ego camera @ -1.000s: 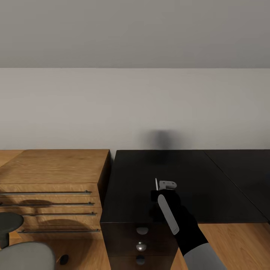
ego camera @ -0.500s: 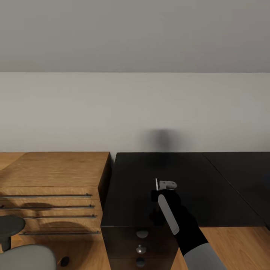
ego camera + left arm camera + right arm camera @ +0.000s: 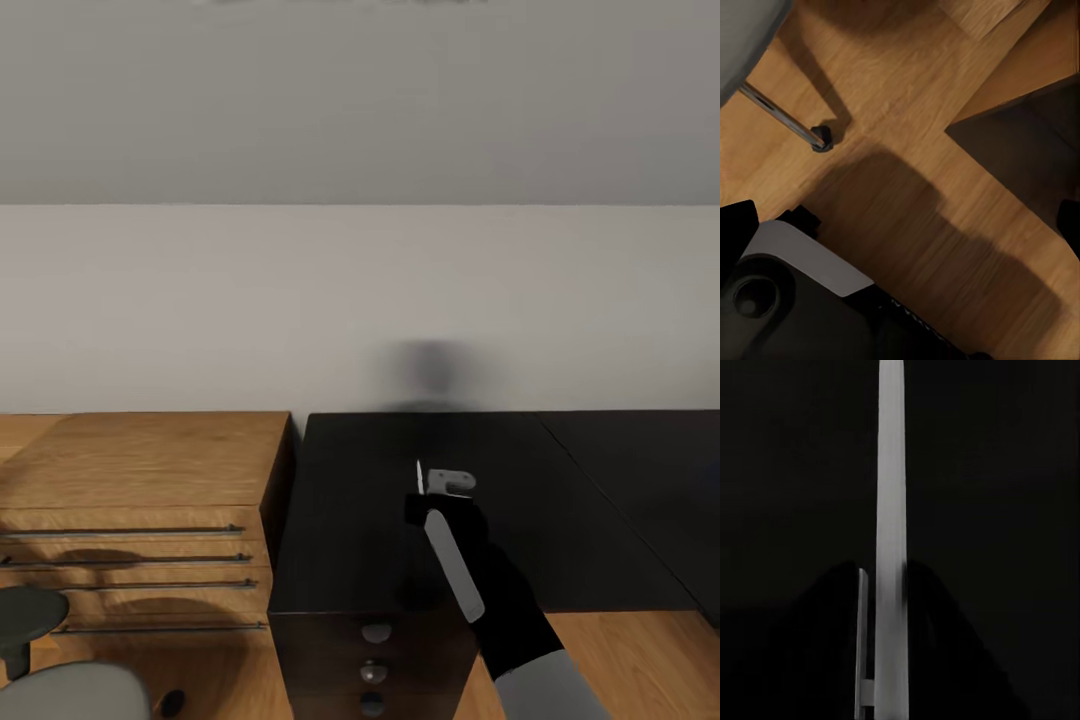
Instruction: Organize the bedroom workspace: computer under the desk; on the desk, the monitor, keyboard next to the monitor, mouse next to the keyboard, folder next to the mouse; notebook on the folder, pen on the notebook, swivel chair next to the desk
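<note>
The right end effector [image 3: 437,487] hangs over the black worktop [image 3: 350,520], above the stretch just behind its front edge and over the drawer unit [image 3: 372,660] with round silver knobs. Its fingers are closed on the pen [image 3: 419,476], a thin whitish stick that stands upright out of the grip. In the right wrist view the pen [image 3: 891,547] runs as a long pale bar between the dark fingers, with the black worktop surface behind it. The arm's black forearm carries a pale grey strip and reaches in from the near right.

To the left of the worktop, a narrow gap from its side, stands a light wooden dresser [image 3: 140,500] with long metal handles across its drawers. At the near left corner of the head view, part of the swivel chair [image 3: 60,690] shows: a grey seat and a dark armrest, on the wooden floor [image 3: 630,650].

The left wrist view looks down on the floor, with a chrome leg and a black caster of the swivel chair [image 3: 821,138] near one corner. Whether the left end effector is open or closed cannot be told.
</note>
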### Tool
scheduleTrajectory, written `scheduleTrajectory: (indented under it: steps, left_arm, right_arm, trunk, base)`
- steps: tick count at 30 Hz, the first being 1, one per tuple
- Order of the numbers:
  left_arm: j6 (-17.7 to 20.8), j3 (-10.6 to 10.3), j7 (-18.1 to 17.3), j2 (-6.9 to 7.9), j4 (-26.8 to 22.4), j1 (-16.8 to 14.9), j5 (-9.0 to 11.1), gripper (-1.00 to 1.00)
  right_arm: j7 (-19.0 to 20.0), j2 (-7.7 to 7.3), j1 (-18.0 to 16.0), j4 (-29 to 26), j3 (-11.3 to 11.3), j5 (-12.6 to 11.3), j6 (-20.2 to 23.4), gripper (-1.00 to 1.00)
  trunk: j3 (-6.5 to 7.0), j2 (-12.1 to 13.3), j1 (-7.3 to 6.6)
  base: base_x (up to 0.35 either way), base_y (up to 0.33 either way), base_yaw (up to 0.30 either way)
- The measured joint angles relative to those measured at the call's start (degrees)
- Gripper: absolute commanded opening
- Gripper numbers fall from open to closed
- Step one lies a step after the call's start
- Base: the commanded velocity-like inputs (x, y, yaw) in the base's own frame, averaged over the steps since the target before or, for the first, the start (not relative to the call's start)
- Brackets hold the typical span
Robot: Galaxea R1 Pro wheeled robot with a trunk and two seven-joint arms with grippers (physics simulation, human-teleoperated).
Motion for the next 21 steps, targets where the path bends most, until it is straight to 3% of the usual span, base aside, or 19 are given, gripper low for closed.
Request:
scheduleTrajectory:
  steps: [1,2,8,13,17,21]
  left_arm:
    - [0.0,-0.1,0.0,0.0,0.0,0.0,0.0,1.0]
    - [0.0,-0.3,0.0,0.01,0.0,0.0,-0.1,1.0]
    - [0.0,-0.6,0.1,0.01,0.2,0.0,-0.2,1.0]
    - [-0.1,-0.7,0.1,0.01,0.9,0.0,-0.2,1.0]
    - [-0.1,-0.7,0.1,0.0,1.0,0.1,-0.2,1.0]
    - [-0.1,-0.6,0.1,0.0,1.0,0.1,-0.2,1.0]
  right_arm:
    - [0.0,-0.04,0.1,-1.4,-0.2,0.0,0.7,-1.0]
    - [0.0,-0.29,0.5,-5.5,-1.5,0.3,4.0,-1.0]
    - [0.2,-1.17,0.9,-11.8,-3.5,0.2,10.8,-1.0]
    - [0.2,-1.5,1.0,-13.3,-3.9,0.1,10.8,-1.0]
    - [0.1,-1.51,1.0,-13.4,-3.9,0.2,10.8,-1.0]
    - [0.1,-1.52,1.0,-13.4,-3.9,0.2,10.8,-1.0]
  trunk:
    - [0.18,0.4,-0.22]
    - [0.38,0.8,-0.44]
    - [1.57,3.2,-1.76]
    - [2.61,5.2,-2.86]
    - [3.38,6.8,-3.73]
    - [3.41,6.8,-3.74]
  base:
    - [0.0,0.0,-0.232]
    - [0.0,0.0,-0.245]
    - [0.0,0.0,-0.273]
    - [0.0,0.0,-0.234]
    - [0.0,0.0,-0.075]
    - [0.0,0.0,-0.026]
